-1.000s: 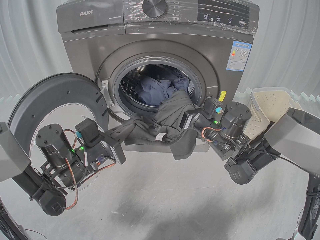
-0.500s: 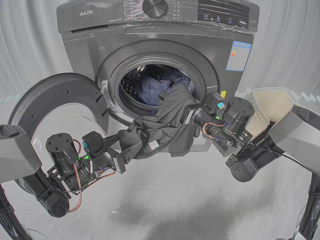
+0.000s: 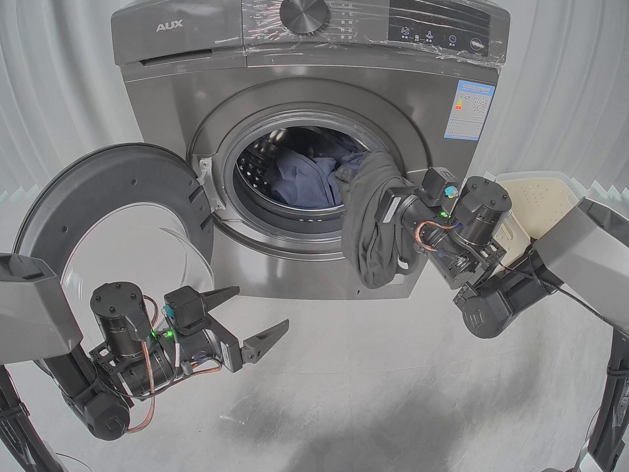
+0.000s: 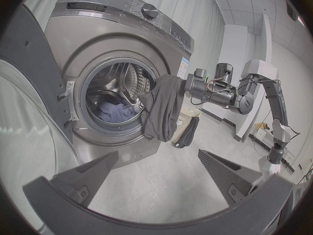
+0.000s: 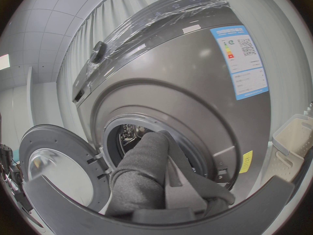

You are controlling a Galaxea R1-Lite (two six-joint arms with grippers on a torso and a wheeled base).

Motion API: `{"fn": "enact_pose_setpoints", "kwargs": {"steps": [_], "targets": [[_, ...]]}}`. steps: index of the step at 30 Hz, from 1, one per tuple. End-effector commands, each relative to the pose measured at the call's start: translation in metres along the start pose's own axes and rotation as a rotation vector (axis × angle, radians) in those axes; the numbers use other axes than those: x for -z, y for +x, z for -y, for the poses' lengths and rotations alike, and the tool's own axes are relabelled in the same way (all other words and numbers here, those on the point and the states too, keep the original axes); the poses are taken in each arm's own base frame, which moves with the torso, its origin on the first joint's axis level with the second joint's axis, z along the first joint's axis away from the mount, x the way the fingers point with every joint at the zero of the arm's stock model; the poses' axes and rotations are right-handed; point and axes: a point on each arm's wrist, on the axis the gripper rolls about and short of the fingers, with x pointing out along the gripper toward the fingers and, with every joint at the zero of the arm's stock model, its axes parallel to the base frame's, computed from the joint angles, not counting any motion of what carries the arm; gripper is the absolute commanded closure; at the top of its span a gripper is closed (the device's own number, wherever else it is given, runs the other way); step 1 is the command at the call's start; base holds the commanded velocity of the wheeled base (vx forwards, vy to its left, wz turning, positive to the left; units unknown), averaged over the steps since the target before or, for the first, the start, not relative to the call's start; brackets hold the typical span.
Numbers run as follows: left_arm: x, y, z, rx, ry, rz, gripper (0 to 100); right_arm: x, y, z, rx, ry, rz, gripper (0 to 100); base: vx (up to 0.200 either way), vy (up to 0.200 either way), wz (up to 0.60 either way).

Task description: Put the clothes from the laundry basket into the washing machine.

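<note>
The right pincer [image 3: 388,210] grips a grey garment [image 3: 370,237] at the washer's [image 3: 196,99] mouth, with most of the cloth hanging outside the rim. The left pincer [image 3: 261,307] gapes wide and empty, low by the door [image 3: 98,191]. This looks like the loading step; next the cloth needs carrying deeper inside before release.
</note>
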Motion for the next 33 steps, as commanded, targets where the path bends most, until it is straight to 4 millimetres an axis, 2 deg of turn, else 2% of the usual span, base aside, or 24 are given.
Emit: {"fn": "enact_pose_setpoints", "kwargs": {"steps": [1, 2, 4, 10, 17, 21, 25, 29, 33], "targets": [[0.000, 0.001, 0.000, -0.001, 0.002, 0.001, 0, 0.004, -0.003, -0.018, -0.040, 0.013, -0.012, 100, 0.000, 0.000, 0.00], [0.000, 0.001, 0.000, -0.001, 0.002, 0.001, 0, 0.004, -0.003, -0.018, -0.041, 0.013, -0.012, 100, 0.000, 0.000, 0.00], [0.000, 0.001, 0.000, -0.001, 0.001, 0.000, 0, 0.007, -0.007, -0.034, -0.080, 0.023, -0.025, 100, 0.000, 0.000, 0.00], [0.002, 0.004, 0.001, 0.005, 0.003, -0.003, 0, 0.019, -0.018, -0.063, -0.148, 0.037, -0.067, 100, 0.000, 0.000, 0.00], [-0.009, 0.014, 0.004, 0.021, 0.014, 0.051, 0, 0.031, -0.027, -0.093, -0.220, 0.053, -0.094, 100, 0.000, 0.000, 0.00], [-0.012, 0.027, 0.011, 0.059, 0.013, 0.078, 0, 0.042, -0.029, -0.099, -0.234, 0.052, -0.116, 100, 0.000, 0.000, 0.00], [-0.018, 0.038, 0.015, 0.072, 0.019, 0.114, 0, 0.041, -0.030, -0.102, -0.242, 0.055, -0.113, 100, 0.000, 0.000, 0.00], [-0.006, 0.056, 0.009, 0.053, 0.019, 0.096, 0, 0.035, -0.032, -0.108, -0.256, 0.061, -0.103, 100, 0.000, 0.000, 0.00], [0.000, 0.064, 0.007, 0.047, 0.013, 0.087, 0, 0.031, -0.035, -0.113, -0.269, 0.071, -0.095, 100, 0.000, 0.000, 0.00]]}}
